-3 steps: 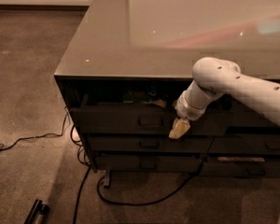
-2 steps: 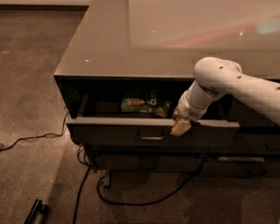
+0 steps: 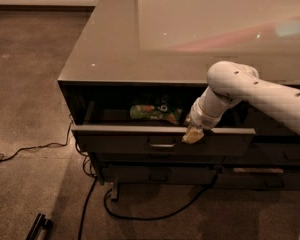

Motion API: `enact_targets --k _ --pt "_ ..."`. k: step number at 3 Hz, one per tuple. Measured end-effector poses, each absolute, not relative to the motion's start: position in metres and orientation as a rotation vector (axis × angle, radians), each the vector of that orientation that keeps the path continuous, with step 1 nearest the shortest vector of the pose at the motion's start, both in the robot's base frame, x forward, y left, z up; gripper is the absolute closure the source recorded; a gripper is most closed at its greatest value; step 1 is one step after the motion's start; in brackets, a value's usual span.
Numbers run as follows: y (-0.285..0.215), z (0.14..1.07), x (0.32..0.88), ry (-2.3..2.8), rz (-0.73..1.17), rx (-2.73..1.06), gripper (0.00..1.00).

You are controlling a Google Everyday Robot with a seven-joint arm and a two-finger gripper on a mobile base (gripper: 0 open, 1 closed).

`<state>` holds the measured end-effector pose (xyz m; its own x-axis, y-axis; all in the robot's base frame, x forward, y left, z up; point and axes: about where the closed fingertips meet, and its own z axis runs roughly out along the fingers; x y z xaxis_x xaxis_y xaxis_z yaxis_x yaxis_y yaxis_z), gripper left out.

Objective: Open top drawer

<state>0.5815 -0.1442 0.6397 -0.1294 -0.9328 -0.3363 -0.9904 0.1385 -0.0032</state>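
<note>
The top drawer [image 3: 120, 140] stood partly pulled out of the cabinet [image 3: 115, 49]. Its long axis ran from side to side and its flat front faced the camera. The gripper [image 3: 192, 134] was at the upper edge of this front, touching it, at the end of the white arm [image 3: 260, 91] that came in from the right. Whether the gripper was apart, together or clamped on the edge, I could not tell.

The small handle [image 3: 161, 144] sat on the front just to the left of the gripper and a little below it. Inside the open drawer, behind the gripper and to its left, lay a green packet [image 3: 154, 113]; what else was in the dark inside could not be made out.

Below the gripper was a lower drawer [image 3: 160, 175], pushed in. Further below, black cables [image 3: 140, 217] lay on the floor [image 3: 30, 84], and a dark object [image 3: 37, 227] lay far down to the left.
</note>
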Motion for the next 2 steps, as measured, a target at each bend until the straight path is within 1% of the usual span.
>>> enact_targets --k 1,2 --pt "-0.1441 0.6397 0.5815 2.160 0.322 -1.880 0.16" --pt "-0.1441 0.6396 0.5815 2.160 0.322 -1.880 0.00"
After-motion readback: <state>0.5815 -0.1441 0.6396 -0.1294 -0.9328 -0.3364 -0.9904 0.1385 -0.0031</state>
